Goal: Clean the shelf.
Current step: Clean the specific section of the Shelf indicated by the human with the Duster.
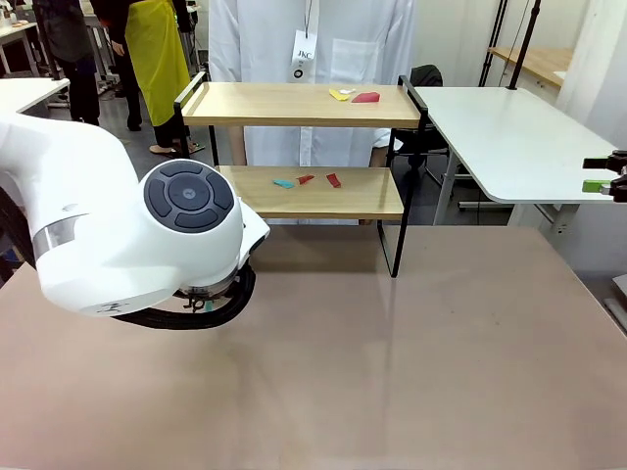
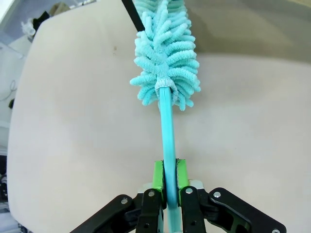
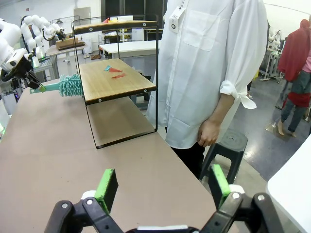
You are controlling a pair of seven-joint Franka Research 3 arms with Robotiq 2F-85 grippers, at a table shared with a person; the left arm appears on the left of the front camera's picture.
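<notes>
Clamping a teal duster, left gripper jaws sit bottom centre; right gripper jaws apart; shelf carries perhaps paper scraps.

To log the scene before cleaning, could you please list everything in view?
table: one, tan, nearest the robot
shelf: one, light wood, black frame, table's far side
top-board scraps: three, yellow, white, red
lower-board scraps: three, one blue, two red
duster: one, teal, over table
side table: one, white, right of shelf
stool: one, black, on floor
person: one, white coat, behind shelf
left hand: one, black and green, shut on duster
right hand: one, same colours, open, empty
</notes>
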